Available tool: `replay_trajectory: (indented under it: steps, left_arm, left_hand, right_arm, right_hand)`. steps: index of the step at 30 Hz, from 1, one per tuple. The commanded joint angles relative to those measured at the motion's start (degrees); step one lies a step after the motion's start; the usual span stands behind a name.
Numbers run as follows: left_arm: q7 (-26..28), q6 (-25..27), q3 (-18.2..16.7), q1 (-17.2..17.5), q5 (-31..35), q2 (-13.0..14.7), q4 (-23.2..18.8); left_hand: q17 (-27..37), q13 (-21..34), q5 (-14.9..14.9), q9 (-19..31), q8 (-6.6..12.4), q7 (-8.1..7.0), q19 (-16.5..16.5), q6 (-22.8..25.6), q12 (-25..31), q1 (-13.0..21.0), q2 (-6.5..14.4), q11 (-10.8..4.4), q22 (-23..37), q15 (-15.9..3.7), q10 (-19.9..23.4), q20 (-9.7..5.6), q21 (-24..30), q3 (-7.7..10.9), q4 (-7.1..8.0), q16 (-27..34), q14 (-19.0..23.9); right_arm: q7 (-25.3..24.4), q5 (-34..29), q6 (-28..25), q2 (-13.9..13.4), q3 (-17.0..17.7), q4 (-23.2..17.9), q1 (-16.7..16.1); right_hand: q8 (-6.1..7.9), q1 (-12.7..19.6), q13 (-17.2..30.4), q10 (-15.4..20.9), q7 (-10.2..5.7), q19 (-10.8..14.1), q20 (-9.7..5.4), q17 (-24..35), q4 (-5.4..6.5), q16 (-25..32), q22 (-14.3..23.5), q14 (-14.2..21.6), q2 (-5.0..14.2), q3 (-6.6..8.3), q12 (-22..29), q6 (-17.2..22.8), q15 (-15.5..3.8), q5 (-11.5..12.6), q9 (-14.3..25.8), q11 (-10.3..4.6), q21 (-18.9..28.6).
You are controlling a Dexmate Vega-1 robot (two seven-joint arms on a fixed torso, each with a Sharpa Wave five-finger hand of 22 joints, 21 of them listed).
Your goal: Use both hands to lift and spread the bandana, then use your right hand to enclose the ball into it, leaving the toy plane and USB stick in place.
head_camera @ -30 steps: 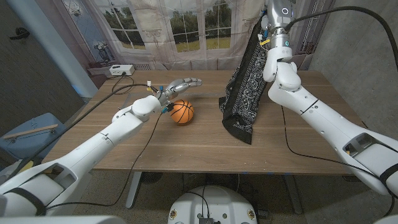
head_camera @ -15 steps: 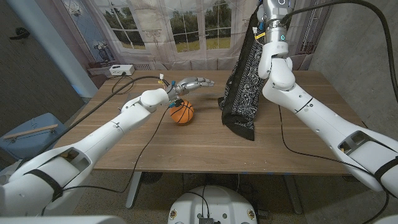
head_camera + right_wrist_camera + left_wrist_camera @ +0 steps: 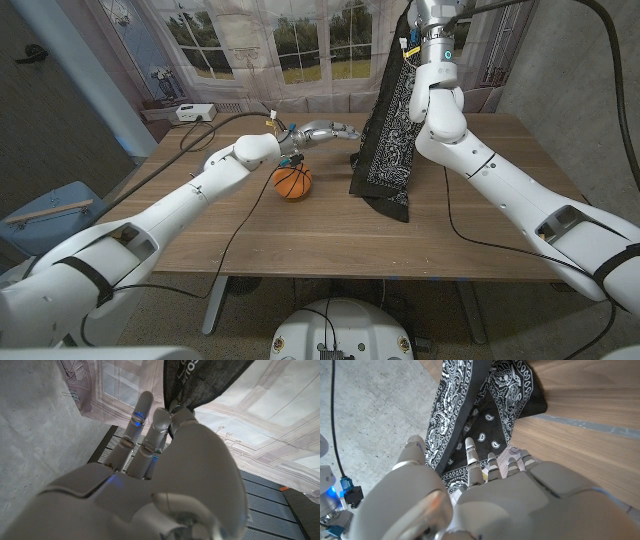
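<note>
The black paisley bandana [image 3: 390, 140] hangs in a long fold from above the head view, its lower end resting on the table [image 3: 480, 240]. In the right wrist view my right hand [image 3: 150, 475] pinches the bandana's [image 3: 200, 380] top between its fingertips. My left hand [image 3: 325, 131] reaches across the table with fingers stretched out and empty, tips just short of the cloth's left edge. The left wrist view shows that hand [image 3: 470, 495] pointing at the bandana [image 3: 485, 405]. The orange basketball [image 3: 292, 181] sits on the wood just below my left wrist.
A small white box [image 3: 190, 112] with cables lies at the table's far left corner. A blue chair [image 3: 50, 220] stands off the left side. A printed window backdrop hangs behind the table.
My left hand has moved right, past the ball, up to the bandana's edge. My right arm has raised the bandana higher, out of the head view's top.
</note>
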Motion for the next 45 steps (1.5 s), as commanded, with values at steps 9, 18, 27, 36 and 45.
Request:
replay_trajectory:
  steps: [9,18,27,36,45]
  left_arm:
    - [2.1,6.4,2.3,-1.2,7.1,0.3,-5.4]
    - [1.5,6.0,3.3,-2.8,7.6,-1.4,-2.5]
    - [-1.3,3.6,5.2,-5.6,7.5,-4.2,3.2]
    - [-6.5,3.3,8.1,-9.0,7.8,-7.0,9.1]
    - [-3.3,0.4,7.1,-7.6,7.8,-6.8,9.6]
  left_hand:
    - [0.2,0.1,-0.4,0.4,-0.82,0.47,-3.4,1.0,0.1,2.9,4.5,0.51,0.3,0.13,0.6,0.31,-0.1,1.9,-0.13,0.5,0.0]
    - [0.1,0.1,-1.0,0.4,-1.09,-0.84,-2.5,1.6,0.2,4.1,5.5,0.44,0.3,-0.12,1.0,0.32,0.1,2.43,-0.58,0.6,0.5]
    - [-0.1,0.1,-1.6,0.4,-0.95,-4.01,-1.3,3.9,0.5,6.0,6.9,-0.29,0.3,-0.28,2.3,0.34,0.3,3.21,-1.14,0.8,1.6]
    - [-0.2,-0.1,-1.5,0.3,0.78,-1.47,-0.1,11.9,0.7,9.5,8.8,-1.5,0.2,-0.28,4.2,0.36,0.3,4.49,-1.7,0.7,2.2]
    - [-0.6,-0.5,-0.1,3.6,8.99,-0.41,8.0,32.8,2.0,22.5,10.1,-6.13,-0.2,-4.63,14.8,0.07,2.2,7.96,-2.66,1.6,9.6]
  right_arm:
    - [-3.2,-1.5,5.0,0.4,0.7,-2.0,-0.6]
    - [-5.8,-1.4,7.3,1.0,2.2,-4.2,-1.8]
    - [-6.6,-2.5,7.3,2.3,2.9,-4.4,-1.7]
    - [-7.6,-2.7,7.3,3.0,3.8,-4.3,-1.6]
    - [-8.4,-2.3,6.7,2.9,4.9,-3.9,-2.2]
  right_hand:
    - [-0.45,-0.2,0.9,12.0,0.06,-0.2,-0.31,0.7,0.05,-0.3,-0.5,0.9,-0.47,0.75,-0.2,0.4,0.01,-0.6,0.5,-4.22,0.9]
    - [-0.58,-0.3,1.2,12.0,-0.03,-0.4,-0.38,0.9,0.05,-0.4,-0.9,1.0,-0.57,1.13,-0.3,0.5,0.02,-0.8,0.5,-4.15,1.4]
    - [-0.65,-0.3,1.4,12.1,0.07,-0.6,-0.41,1.0,0.02,-0.4,-1.3,1.1,-0.67,1.5,-0.4,0.5,0.01,-1.0,0.7,-4.3,2.0]
    - [-0.65,-0.5,1.5,12.2,0.0,-0.8,-0.46,1.1,0.06,-0.4,-1.6,1.1,-0.8,1.8,-0.6,0.5,0.02,-1.2,1.0,-4.36,2.5]
    - [-0.63,-0.6,1.7,12.2,0.01,-1.1,-0.49,1.1,0.08,-0.4,-1.8,1.1,-0.8,2.05,-0.8,0.4,0.02,-1.3,1.2,-4.36,2.9]
